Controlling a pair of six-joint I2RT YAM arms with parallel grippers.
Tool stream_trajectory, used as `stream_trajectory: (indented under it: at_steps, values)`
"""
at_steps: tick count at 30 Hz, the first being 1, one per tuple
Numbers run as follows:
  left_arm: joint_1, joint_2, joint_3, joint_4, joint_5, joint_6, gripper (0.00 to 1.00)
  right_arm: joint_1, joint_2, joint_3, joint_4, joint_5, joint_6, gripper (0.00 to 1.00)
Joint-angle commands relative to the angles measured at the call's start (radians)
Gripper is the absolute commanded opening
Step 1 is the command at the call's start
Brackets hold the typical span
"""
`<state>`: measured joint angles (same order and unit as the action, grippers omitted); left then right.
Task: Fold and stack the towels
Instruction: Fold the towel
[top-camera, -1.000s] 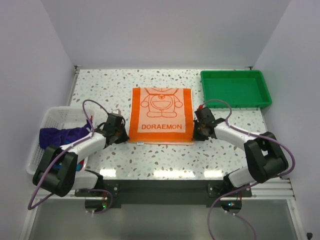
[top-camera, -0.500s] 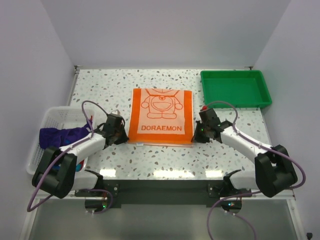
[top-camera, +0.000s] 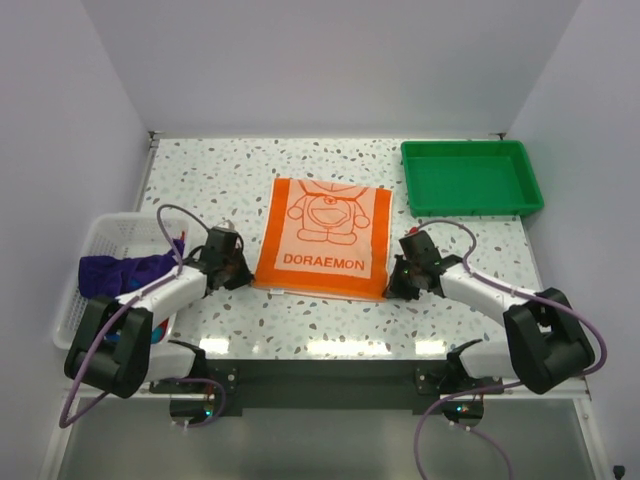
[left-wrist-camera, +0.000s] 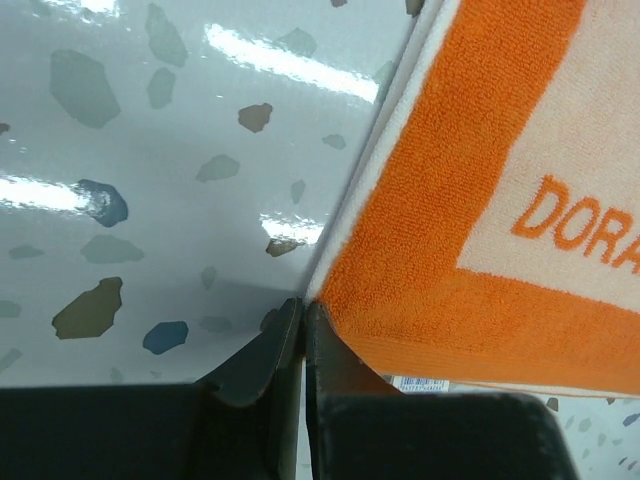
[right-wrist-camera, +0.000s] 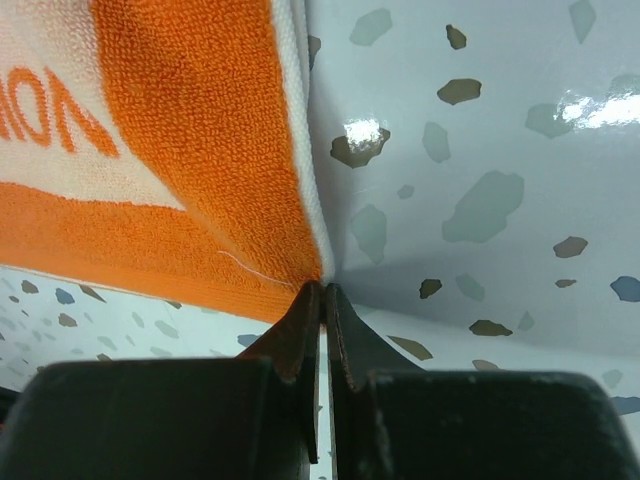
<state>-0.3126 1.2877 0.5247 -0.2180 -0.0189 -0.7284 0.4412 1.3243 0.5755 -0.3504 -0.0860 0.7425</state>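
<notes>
The orange-and-white towel (top-camera: 325, 240) with a cartoon cat and the word DORAEMON lies in the middle of the table, its near edge lifted. My left gripper (top-camera: 243, 276) is shut on the towel's near left corner (left-wrist-camera: 330, 295); the left wrist view shows the jaws pressed together at the corner tip (left-wrist-camera: 303, 305). My right gripper (top-camera: 393, 288) is shut on the near right corner (right-wrist-camera: 300, 265), jaws pressed together (right-wrist-camera: 323, 290). A dark purple towel (top-camera: 125, 270) lies in the white mesh basket (top-camera: 110, 232) at the left, with a bit of blue cloth (top-camera: 118, 335) under it.
A green plastic tray (top-camera: 470, 176) stands at the back right. The basket sits by the left arm. White walls close the table on the left, back and right. Speckled table surface (top-camera: 210, 180) lies around the towel.
Both grippers have pulled the towel's near corners toward me. The towel has slid nearer and its far end now looks skewed.
</notes>
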Motion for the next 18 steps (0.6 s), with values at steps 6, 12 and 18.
stream_trajectory:
  at_steps: [6, 12, 18]
  values:
    - [0.135, -0.018, -0.011, -0.126, 0.013, 0.098, 0.00, -0.010, 0.039, -0.062, -0.032, 0.124, -0.003, 0.00]
    - [0.133, -0.018, -0.014, -0.119, 0.059, 0.101, 0.06, -0.010, 0.032, -0.033, -0.056, 0.094, -0.043, 0.03]
    - [0.133, -0.068, 0.018, -0.158, 0.074, 0.115, 0.32, -0.002, -0.069, 0.082, -0.186, 0.048, -0.129, 0.34]
